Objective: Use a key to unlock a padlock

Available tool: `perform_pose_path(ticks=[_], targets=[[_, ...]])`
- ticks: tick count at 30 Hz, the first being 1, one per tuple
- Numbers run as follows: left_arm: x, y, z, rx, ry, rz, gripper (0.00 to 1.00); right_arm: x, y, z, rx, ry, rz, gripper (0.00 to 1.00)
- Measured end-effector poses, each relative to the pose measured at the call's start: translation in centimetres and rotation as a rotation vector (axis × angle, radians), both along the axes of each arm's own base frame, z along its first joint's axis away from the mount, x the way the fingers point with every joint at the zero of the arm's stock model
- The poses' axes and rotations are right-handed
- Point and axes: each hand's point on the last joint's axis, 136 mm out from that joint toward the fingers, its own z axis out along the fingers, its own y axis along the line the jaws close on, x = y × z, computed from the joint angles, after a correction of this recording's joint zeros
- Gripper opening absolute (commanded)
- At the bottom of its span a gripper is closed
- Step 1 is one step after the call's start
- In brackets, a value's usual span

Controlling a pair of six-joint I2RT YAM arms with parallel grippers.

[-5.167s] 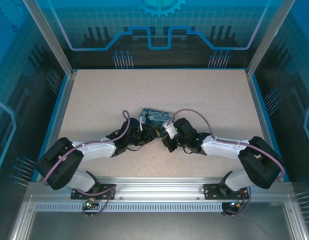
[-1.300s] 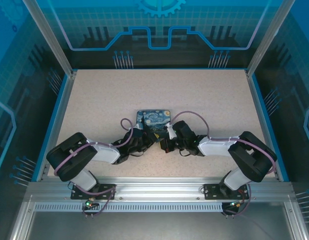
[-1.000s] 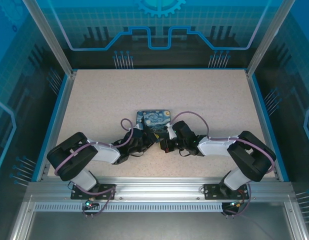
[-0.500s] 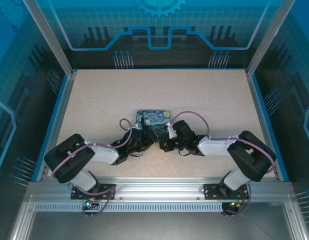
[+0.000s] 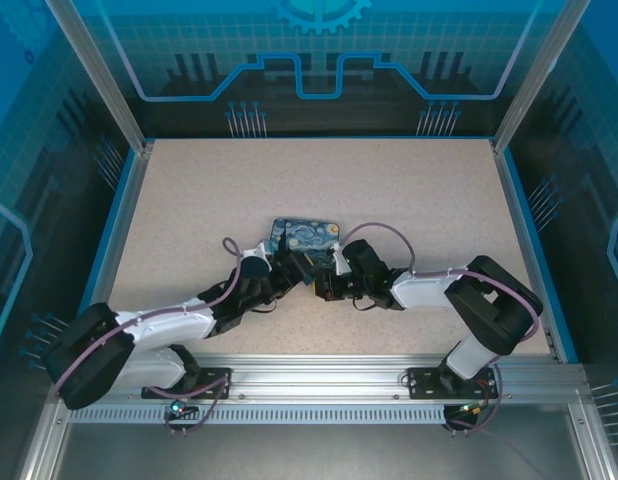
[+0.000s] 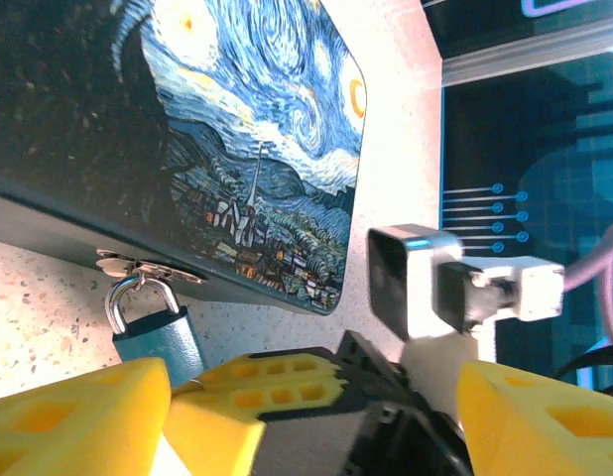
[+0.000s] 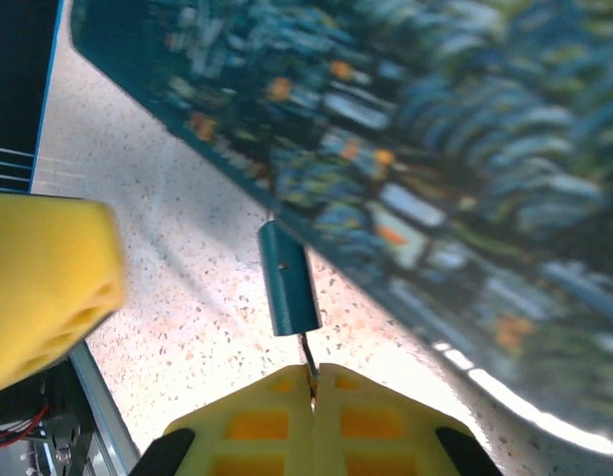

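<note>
1. The table holds one big thing, the painted box. Both arms reach in to the near side of the box.
2. The box lies flat with its picture facing up. A small metal latch sits on its near wall.
3. The left gripper is at the near side of the box, on the left. Its jaws are wide apart and hold nothing.
4. The right gripper is at the near side of the box too, on the right. Its jaws are pressed together on the key.
5. The padlock hangs from the latch on the box.
   - Its loop goes through the latch and looks closed.
   - Its long side points away from the box, straight at the right jaws, and it lies just in front of them.
   - One left finger is off to the side, apart from it.
6. The key is the smallest thing.
   - It sticks out of the right jaws and points toward the box, in line with the padlock.
   - Its tip meets the bottom end of the padlock. I cannot tell how deep it goes in.
7. I think the left arm makes the next move, a grip on the padlock. The padlock hangs loose, so it may twist along with the key.
</note>
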Motion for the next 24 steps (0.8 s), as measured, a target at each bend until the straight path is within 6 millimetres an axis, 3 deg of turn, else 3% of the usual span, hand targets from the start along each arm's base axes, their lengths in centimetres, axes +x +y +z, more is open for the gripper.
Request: perform_pose_path(ticks=[6,11,24], targets=[[-0.8,1.5,-1.0,0.028,0.028,0.019,0.79,0.3,0.5,0.5,0.024,0.009,-0.009,0.0],[-1.0,2.4,-2.3,0.049,0.065,0.039,0.74,0.4,0.6,0.7,0.032,0.017,-0.017,0.0],[-0.6,0.9,-4.6,0.016,0.124,0.013,0.62,0.1,1.5,1.0,0.042,0.059,-0.027,0.0]])
